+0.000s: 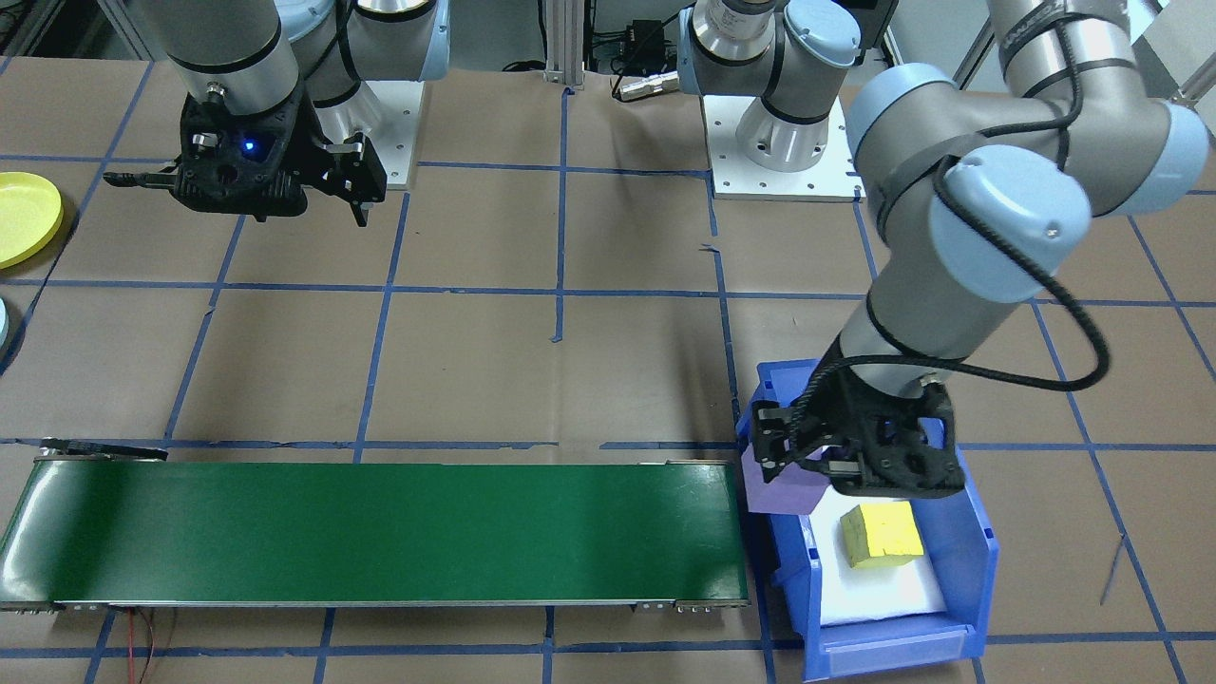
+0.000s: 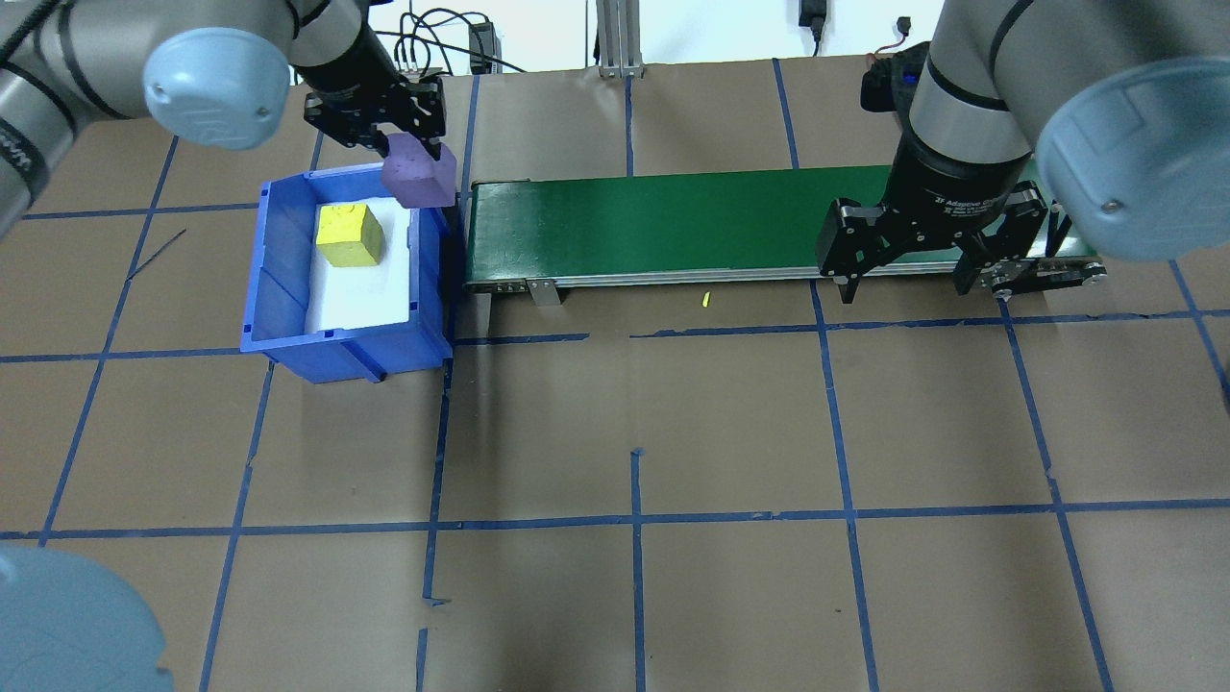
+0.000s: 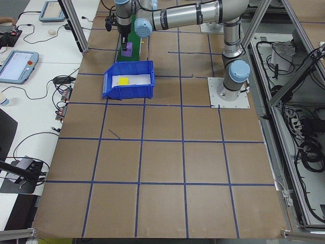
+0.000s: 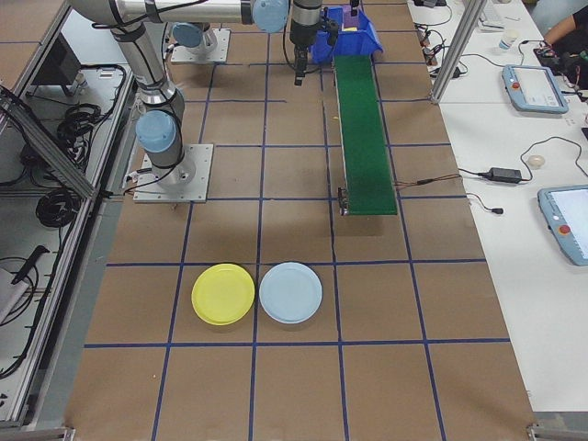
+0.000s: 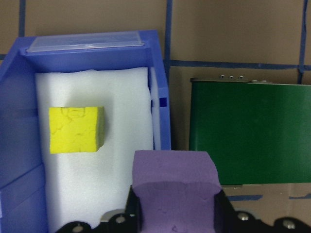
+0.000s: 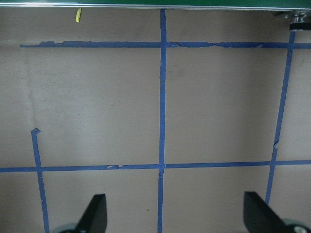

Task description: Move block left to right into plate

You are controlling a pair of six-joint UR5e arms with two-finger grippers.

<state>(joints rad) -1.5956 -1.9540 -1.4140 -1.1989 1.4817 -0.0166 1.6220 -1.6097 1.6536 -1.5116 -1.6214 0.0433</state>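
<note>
**A:** Front-facing view first: the left gripper (image 1: 825, 465) has a purple block (image 1: 781, 487) pinched between its fingers, lifted over the belt-side corner of the blue bin (image 1: 978, 560). A yellow block (image 1: 883, 535) sits on the white foam in the bin. The right gripper (image 1: 249, 180) hangs over bare table with its fingers spread wide, nothing in them. The yellow plate (image 1: 24, 217) is way off at the frame edge.

**B:** Overhead view agrees. The purple block (image 2: 419, 177) is right beside the near end of the green belt (image 2: 673, 226), not over it yet as far as I can tell. The right gripper (image 2: 922, 279) waits by the belt's other end.

**A:** Right-side view shows the yellow plate (image 4: 223, 294) next to a pale blue plate (image 4: 290, 292), both well past the belt's end. Long trip.

**B:** Left wrist view: the purple block (image 5: 175, 187) fills the fingers, with the bin wall right beside it. My worry is that it clips the bin's rim while crossing, or drops too near the belt's edge and tumbles off.

**A:** Right wrist view is just taped table between wide-open fingertips (image 6: 97, 213). Also a risk: two plates side by side, so the block could land in the blue one.
</note>
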